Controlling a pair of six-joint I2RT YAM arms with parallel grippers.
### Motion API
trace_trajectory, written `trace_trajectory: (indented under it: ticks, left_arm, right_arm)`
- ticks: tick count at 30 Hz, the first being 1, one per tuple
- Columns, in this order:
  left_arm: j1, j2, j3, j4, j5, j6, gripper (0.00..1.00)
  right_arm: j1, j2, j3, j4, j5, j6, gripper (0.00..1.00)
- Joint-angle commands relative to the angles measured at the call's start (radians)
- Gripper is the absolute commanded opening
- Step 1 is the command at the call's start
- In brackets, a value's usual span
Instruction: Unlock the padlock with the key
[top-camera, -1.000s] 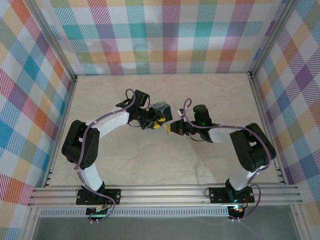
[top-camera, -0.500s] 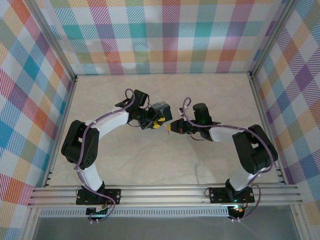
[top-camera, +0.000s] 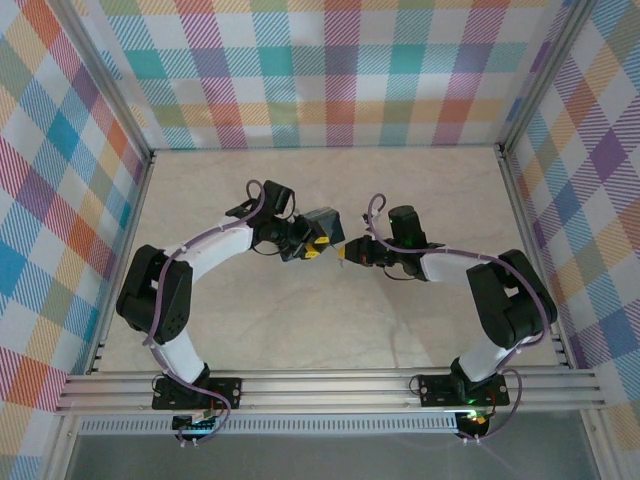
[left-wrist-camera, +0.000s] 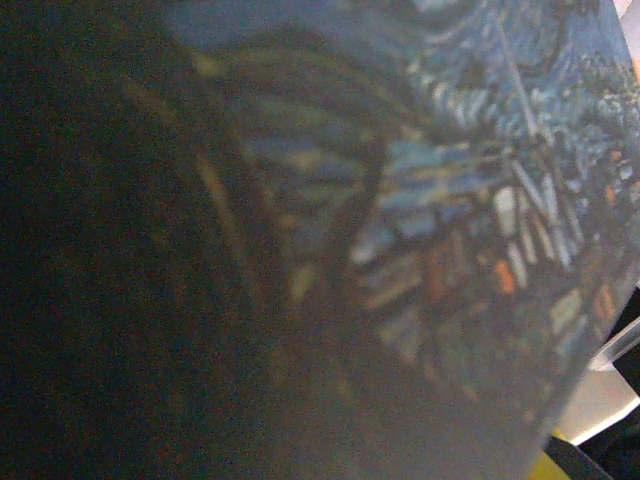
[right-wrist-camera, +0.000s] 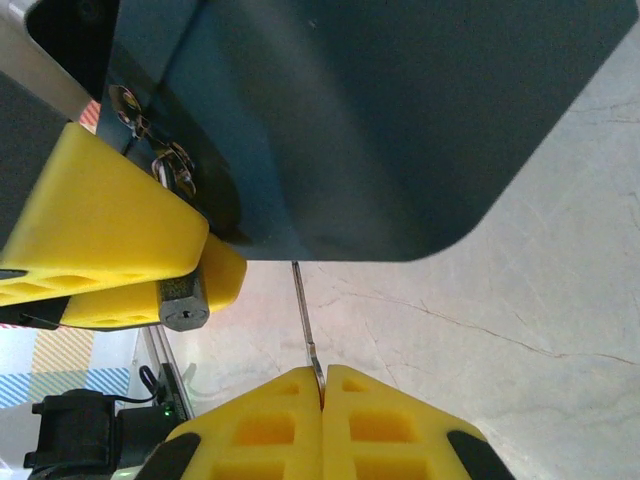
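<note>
Right wrist view: right gripper (right-wrist-camera: 322, 392) is clamped fully closed on the key (right-wrist-camera: 304, 315), blade pointing up at the dark underside of the tin (right-wrist-camera: 380, 120). The key tip meets the tin's edge just right of the padlock (right-wrist-camera: 183, 300), not in its keyhole. The padlock hangs at the tin's left corner, against the yellow fingers (right-wrist-camera: 100, 228) of the left gripper (top-camera: 312, 246). That gripper is partly closed on the padlock, holding it above the surface (top-camera: 400, 330) mid-scene, with the right gripper just to its right.
</note>
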Motion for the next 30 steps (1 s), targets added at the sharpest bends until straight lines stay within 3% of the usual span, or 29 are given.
trace_trajectory:
  ticks: [1,9,30]
  left_arm:
    - [0.020,-0.044,-0.007,0.043,0.036,-0.007,0.09]
    - [0.029,-0.055,-0.009,0.043,0.036,-0.007,0.08]
    - [0.028,-0.073,-0.026,0.081,0.044,-0.025,0.07]
  right_arm:
    - [-0.005,-0.041,-0.024,0.082,-0.064,-0.004,0.00]
    - [0.004,-0.079,-0.030,0.054,-0.132,-0.052,0.00]
    - [0.031,-0.021,0.025,0.059,-0.118,-0.053,0.00]
